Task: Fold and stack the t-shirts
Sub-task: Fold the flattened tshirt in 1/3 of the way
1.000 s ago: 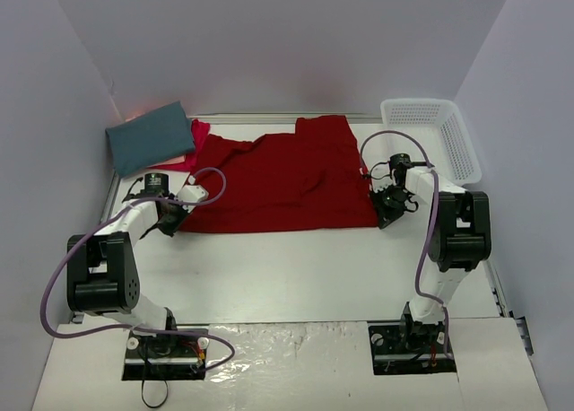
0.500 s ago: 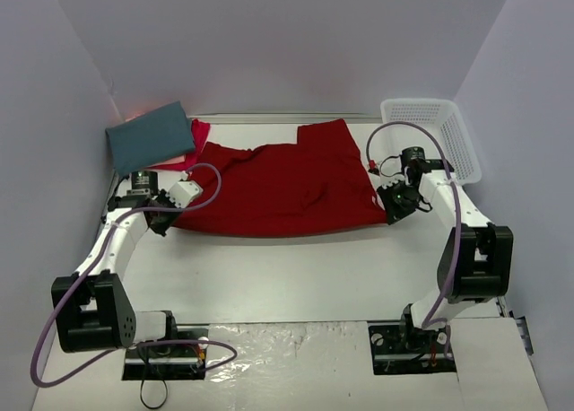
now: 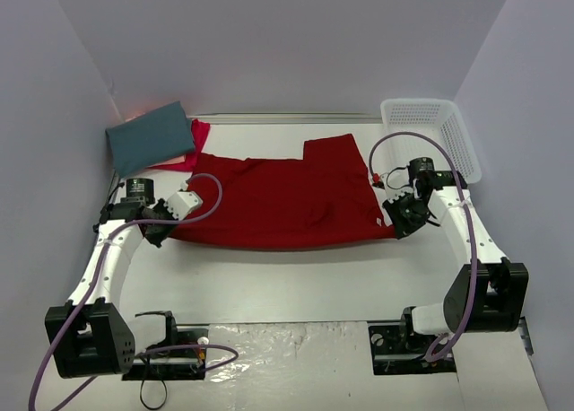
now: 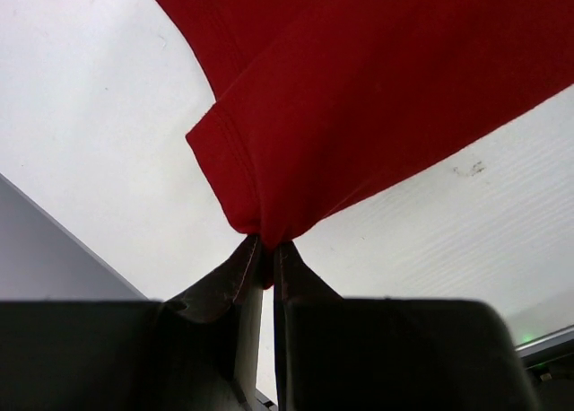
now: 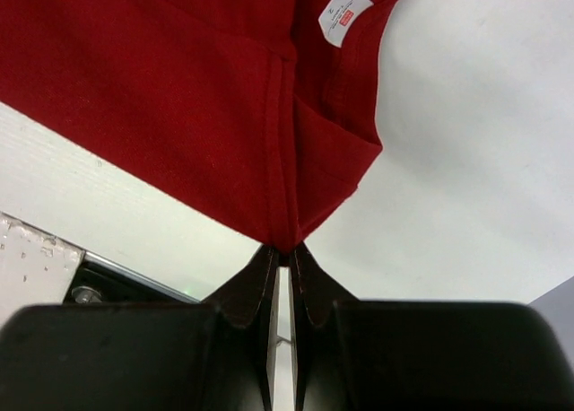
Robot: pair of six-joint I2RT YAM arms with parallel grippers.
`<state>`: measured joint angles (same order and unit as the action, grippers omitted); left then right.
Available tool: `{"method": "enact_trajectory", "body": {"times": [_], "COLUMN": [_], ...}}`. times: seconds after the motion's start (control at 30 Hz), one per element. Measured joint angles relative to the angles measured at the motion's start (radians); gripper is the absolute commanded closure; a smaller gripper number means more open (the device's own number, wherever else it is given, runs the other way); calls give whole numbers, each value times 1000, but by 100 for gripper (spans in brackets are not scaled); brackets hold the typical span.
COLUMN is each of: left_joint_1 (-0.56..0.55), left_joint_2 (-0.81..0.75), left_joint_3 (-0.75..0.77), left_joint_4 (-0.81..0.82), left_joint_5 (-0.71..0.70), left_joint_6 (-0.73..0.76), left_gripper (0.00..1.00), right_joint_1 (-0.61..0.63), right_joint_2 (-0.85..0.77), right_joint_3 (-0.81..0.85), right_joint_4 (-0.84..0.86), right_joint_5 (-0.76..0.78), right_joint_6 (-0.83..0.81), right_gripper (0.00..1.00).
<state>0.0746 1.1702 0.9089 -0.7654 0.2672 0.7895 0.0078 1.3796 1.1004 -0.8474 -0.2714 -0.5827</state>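
Note:
A deep red t-shirt (image 3: 278,203) lies stretched across the middle of the table. My left gripper (image 3: 161,231) is shut on its left corner (image 4: 260,227), and my right gripper (image 3: 399,224) is shut on its right corner (image 5: 285,240). A white label (image 5: 344,13) shows inside the collar in the right wrist view. A folded slate-teal t-shirt (image 3: 150,137) rests at the back left on top of a pinkish-red t-shirt (image 3: 198,140), of which only an edge shows.
A white mesh basket (image 3: 432,135) stands at the back right. The white table (image 3: 296,276) is bounded by grey walls on the left, back and right. A metal plate (image 3: 296,357) covers the near edge between the arm bases.
Both grippers have drawn the red shirt toward the near side and pulled its corners farther apart. The cloth now lies flatter and wider.

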Motion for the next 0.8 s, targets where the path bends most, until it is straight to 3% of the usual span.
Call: {"method": "enact_trajectory", "body": {"times": [0.37,0.47,0.5,0.57,0.8], "left_joint_1": [1,1,1,2,6], "left_joint_2": [-32,-34,-34,-39,-77], "left_joint_3": [-50,-66,-69,-76,-90], "left_joint_4": [-71,-95,-103,-119,-159], "left_joint_5": [15,26,28,29,33], "left_joint_6": [51,70,77,92,116], "left_gripper": [96,86,83,77,67], "right_joint_1": [0,0,0,0,-1], "right_joint_2": [-41,-58,-63,-68,-69], "right_joint_3": [-42,-48,-51,-61,-90], "right_joint_4": [-47,-62,-67,-80,-115], "right_joint_5": [0,0,0,2,3], "right_joint_6": [-24,-30,-33,-45,-68], "right_gripper": [100,85,68,65,60]}}
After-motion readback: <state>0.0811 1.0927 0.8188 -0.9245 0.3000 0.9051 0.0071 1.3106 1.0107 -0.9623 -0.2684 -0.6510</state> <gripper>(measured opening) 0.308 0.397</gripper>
